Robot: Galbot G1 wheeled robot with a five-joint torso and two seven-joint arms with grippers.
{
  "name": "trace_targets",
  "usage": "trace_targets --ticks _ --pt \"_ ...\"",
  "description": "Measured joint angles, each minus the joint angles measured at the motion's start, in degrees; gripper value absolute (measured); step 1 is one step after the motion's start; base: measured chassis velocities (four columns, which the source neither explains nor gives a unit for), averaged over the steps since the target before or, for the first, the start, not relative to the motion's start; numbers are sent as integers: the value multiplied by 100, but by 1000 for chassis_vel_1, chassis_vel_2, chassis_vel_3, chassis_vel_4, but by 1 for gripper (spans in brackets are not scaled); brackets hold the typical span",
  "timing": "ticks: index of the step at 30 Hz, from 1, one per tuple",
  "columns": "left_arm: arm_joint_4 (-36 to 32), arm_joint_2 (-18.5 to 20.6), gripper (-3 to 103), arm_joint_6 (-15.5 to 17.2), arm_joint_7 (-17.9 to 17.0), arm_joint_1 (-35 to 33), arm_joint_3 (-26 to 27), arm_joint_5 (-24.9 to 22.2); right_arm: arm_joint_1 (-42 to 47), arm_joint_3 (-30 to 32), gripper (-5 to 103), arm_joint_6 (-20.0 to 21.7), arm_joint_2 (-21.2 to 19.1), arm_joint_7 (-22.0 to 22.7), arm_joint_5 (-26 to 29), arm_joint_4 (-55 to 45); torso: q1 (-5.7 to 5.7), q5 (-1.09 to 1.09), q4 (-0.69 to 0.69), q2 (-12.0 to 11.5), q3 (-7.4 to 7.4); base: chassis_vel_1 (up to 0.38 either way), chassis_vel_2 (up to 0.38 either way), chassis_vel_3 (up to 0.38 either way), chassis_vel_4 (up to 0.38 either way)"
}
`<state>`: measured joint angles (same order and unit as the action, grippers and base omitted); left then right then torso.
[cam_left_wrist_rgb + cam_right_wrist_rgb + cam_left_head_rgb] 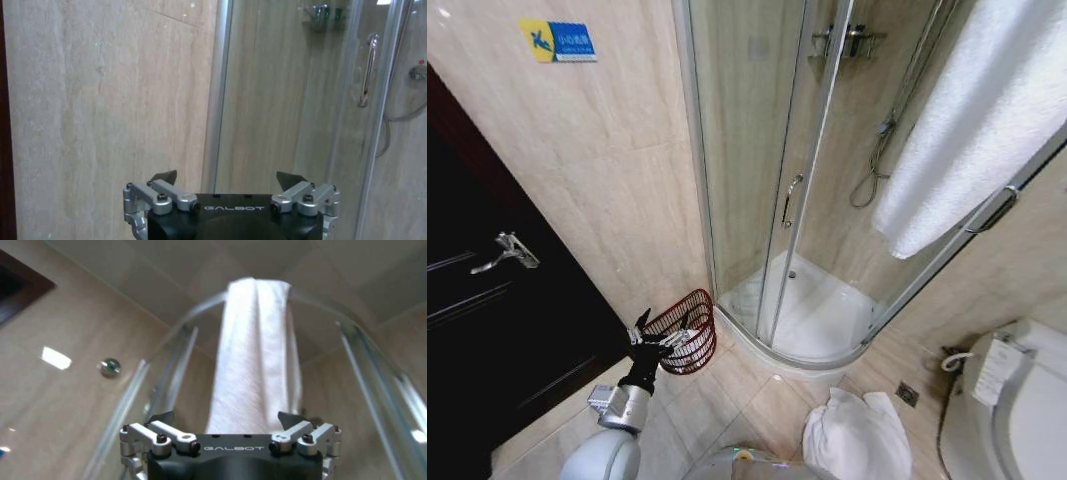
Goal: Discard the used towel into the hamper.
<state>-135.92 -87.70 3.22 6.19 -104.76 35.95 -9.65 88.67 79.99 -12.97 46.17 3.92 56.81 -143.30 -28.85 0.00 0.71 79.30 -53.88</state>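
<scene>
Head view: hamper (687, 330) seemingly empty, behind left claw (655, 330).

The bathroom is evenly and fairly brightly lit, and no hard shadows are cast. Strong wide-angle distortion is seen in the head view, where the shower enclosure (777, 200) is bowed toward the edges. The dark door (487, 300) at 9 o'clock is left underexposed. In the right wrist view a bright glare patch (55, 357) is reflected at 9 o'clock, and the hanging towel (257, 355) appears slightly soft.
</scene>
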Motion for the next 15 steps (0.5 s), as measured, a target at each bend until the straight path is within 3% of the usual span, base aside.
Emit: trace_targets --ticks 4,8,13,15 --pt "0 0 100 0 0 0 0 0 -71 -40 100 -126 -98 42 -83 0 0 0 1 0 0 0 0 0 0" --pt "0 0 100 0 0 0 0 0 -207 29 100 -301 -295 396 -331 2 0 0 1 0 0 0 0 0 0" --pt "0 0 100 0 0 0 0 0 -357 86 100 -445 -411 490 -1109 281 0 1 0 0 0 0 0 0 0" --pt "0 0 100 0 0 0 0 0 -365 102 100 -388 -425 516 -1169 300 0 1 0 0 0 0 0 0 0"
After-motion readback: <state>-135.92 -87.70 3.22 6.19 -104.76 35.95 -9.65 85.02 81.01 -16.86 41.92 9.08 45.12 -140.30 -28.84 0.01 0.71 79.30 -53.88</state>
